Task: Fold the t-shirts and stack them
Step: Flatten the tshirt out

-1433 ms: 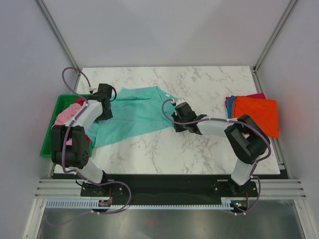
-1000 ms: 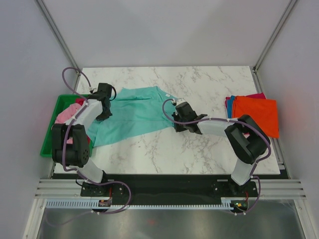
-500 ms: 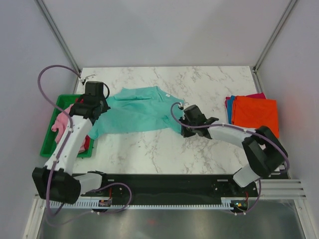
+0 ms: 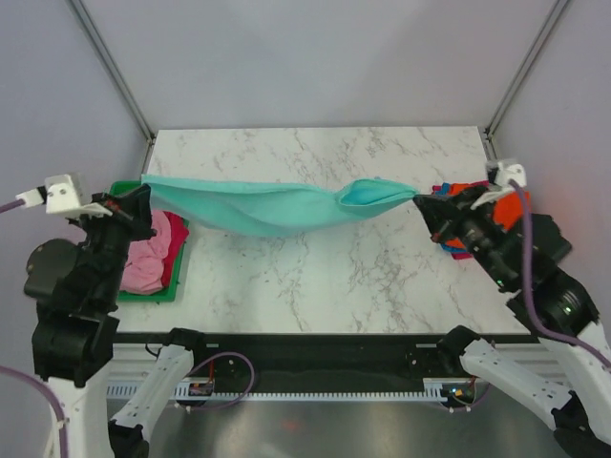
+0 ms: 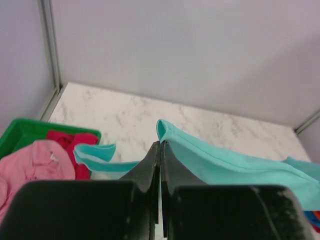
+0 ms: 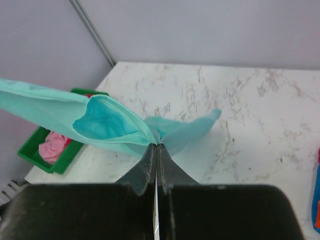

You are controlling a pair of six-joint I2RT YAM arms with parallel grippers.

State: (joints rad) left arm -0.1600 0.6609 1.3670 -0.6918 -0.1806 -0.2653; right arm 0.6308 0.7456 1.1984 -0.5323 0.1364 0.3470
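Observation:
A teal t-shirt (image 4: 277,205) hangs stretched in the air above the marble table, sagging in the middle. My left gripper (image 4: 143,186) is shut on its left end, and the cloth (image 5: 225,162) runs off to the right from the pinched tips (image 5: 160,144). My right gripper (image 4: 420,200) is shut on the right end, where the cloth (image 6: 107,120) bunches at the tips (image 6: 156,145). A stack of folded t-shirts (image 4: 456,196), orange on top with blue beneath, lies at the table's right edge, mostly hidden behind the right arm. Pink and red t-shirts (image 4: 153,253) lie in the green tray.
The green tray (image 4: 143,296) stands at the table's left edge, beneath the left arm. Grey walls and metal frame posts (image 4: 115,72) enclose the table on three sides. Both arms are raised high over the table's sides.
Both arms have lifted and swung apart, raising the teal t-shirt off the table and pulling it taut between them. The right arm now covers most of the folded stack.

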